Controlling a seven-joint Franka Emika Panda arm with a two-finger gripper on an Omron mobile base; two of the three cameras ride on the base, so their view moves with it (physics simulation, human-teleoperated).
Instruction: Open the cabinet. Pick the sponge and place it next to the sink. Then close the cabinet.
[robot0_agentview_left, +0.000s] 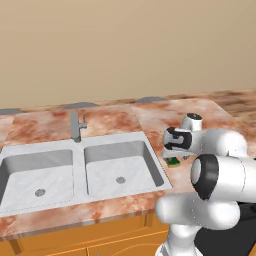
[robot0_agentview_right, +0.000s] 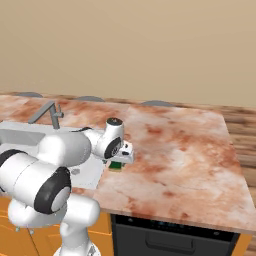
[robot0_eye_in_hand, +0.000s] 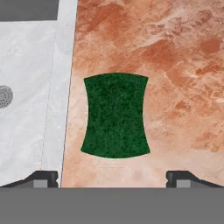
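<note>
The sponge (robot0_eye_in_hand: 116, 114) lies flat on the marble counter, green face up, just right of the sink's rim (robot0_eye_in_hand: 61, 87). My gripper (robot0_eye_in_hand: 113, 178) hangs straight above it, open, its two fingertips spread wider than the sponge and clear of it. From the base cameras the sponge (robot0_agentview_left: 174, 161) (robot0_agentview_right: 116, 166) peeks out as a small green and yellowish block under the hand (robot0_agentview_left: 176, 156) (robot0_agentview_right: 120, 161). The cabinet is out of the hand camera's view.
The double-basin sink (robot0_agentview_left: 75, 170) with a grey faucet (robot0_agentview_left: 77, 125) sits left of the sponge. Open marble counter (robot0_agentview_right: 180, 145) stretches to the right. Orange lower doors (robot0_agentview_left: 100, 240) run below the counter edge, and a dark oven front (robot0_agentview_right: 170, 235) sits under the right part.
</note>
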